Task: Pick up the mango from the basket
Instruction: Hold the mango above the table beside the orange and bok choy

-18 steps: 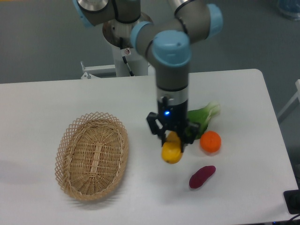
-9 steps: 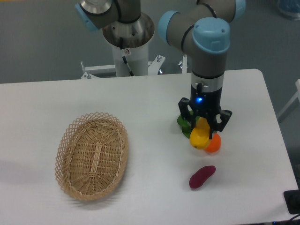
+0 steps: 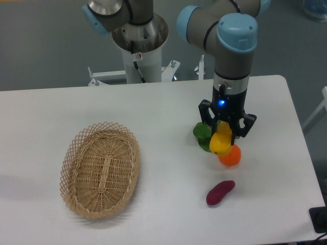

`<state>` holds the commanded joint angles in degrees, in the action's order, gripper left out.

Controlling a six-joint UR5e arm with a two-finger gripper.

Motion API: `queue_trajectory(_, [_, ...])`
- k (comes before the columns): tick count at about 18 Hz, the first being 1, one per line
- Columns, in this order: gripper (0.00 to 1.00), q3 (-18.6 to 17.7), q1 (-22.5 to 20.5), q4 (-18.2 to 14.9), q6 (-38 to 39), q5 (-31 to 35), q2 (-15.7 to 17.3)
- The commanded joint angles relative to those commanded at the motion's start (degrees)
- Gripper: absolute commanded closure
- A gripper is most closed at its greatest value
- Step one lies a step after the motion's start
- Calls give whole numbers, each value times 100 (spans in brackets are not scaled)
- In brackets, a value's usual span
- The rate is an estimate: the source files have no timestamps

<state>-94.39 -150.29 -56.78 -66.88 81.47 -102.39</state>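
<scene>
The gripper (image 3: pixel 225 137) is pinching the mango (image 3: pixel 220 142) above the table (image 3: pixel 153 112) — hanging just over the orange (image 3: pixel 231 156), well apart from the basket (image 3: pixel 100 169).

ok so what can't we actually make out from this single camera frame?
- Green leafy vegetable: mostly behind the end effector and the smooth yellow-orange mango.
- Round orange fruit: its top is covered by the mango; touching or apart, cannot tell.
- Black object at the lower right: cut by the frame edge.
- Mango's height above the white table: one view, unclear.
</scene>
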Motion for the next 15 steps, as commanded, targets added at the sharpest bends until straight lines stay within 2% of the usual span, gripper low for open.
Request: queue_trajectory(15, [51, -53, 0, 26, -9, -9, 9])
